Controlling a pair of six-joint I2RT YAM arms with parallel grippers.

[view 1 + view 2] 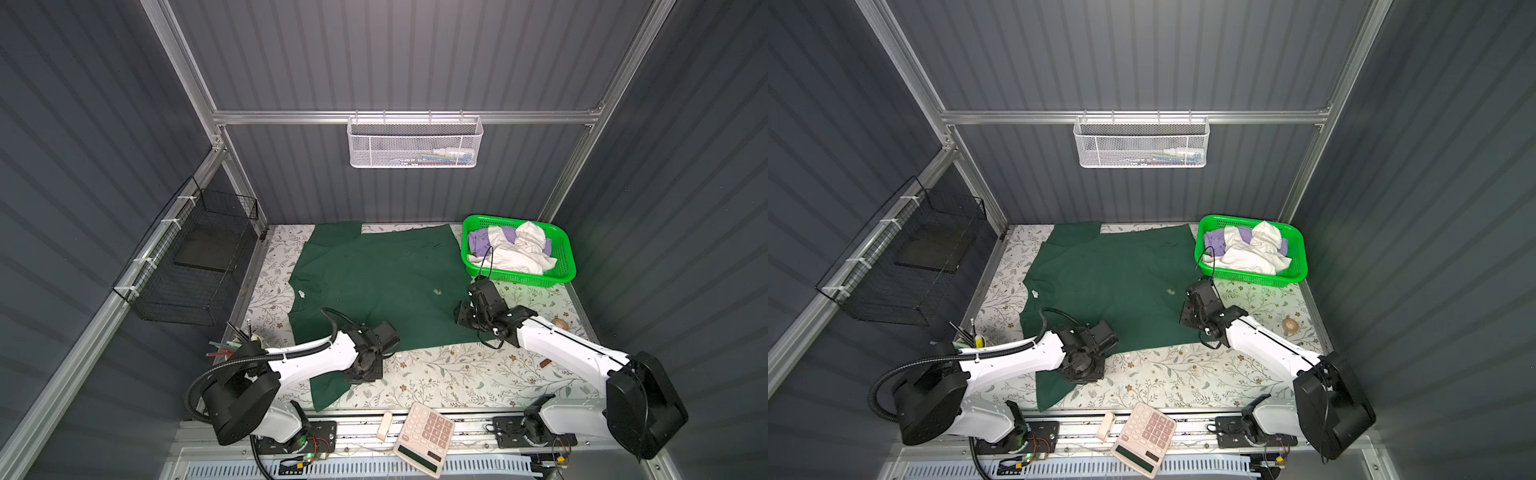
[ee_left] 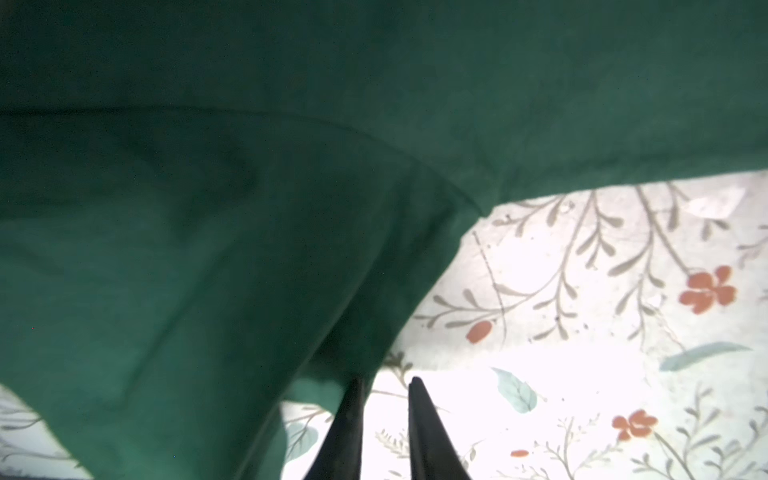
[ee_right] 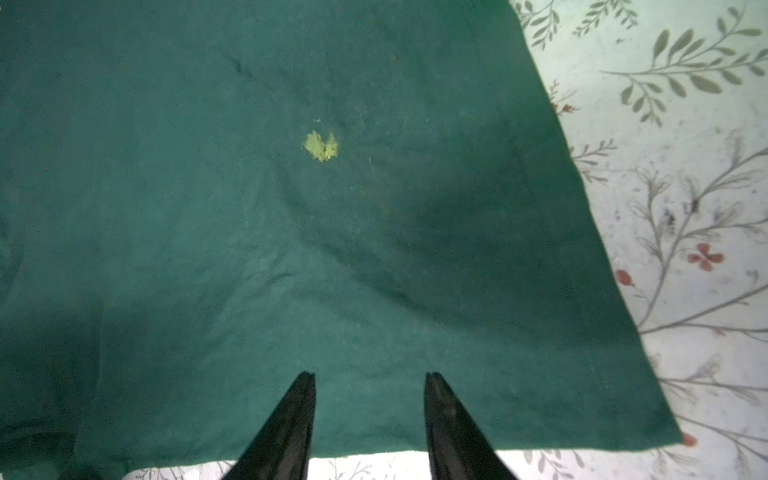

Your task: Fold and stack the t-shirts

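the dark green t-shirt [image 1: 374, 282] lies spread flat on the floral table [image 1: 457, 378], covering the centre and left part in both top views. one sleeve reaches the far edge. the other lies toward the near edge, under the left arm's wrist. a white neck label [image 1: 302, 294] shows at the collar on the left, and a pale mark [image 3: 321, 145] sits on the body cloth.

the left gripper [image 2: 386, 386] stands just beside the near sleeve's edge. its fingers are a narrow gap apart, with bare table showing between them. the right gripper [image 3: 370, 374] is over the hem on the right, its fingers well apart and gripping nothing.

the white and lavender t-shirts [image 1: 523, 249] lie crumpled in the green basket [image 1: 565, 266] at the table's far right corner. a calculator [image 1: 424, 442] lies at the front rail.
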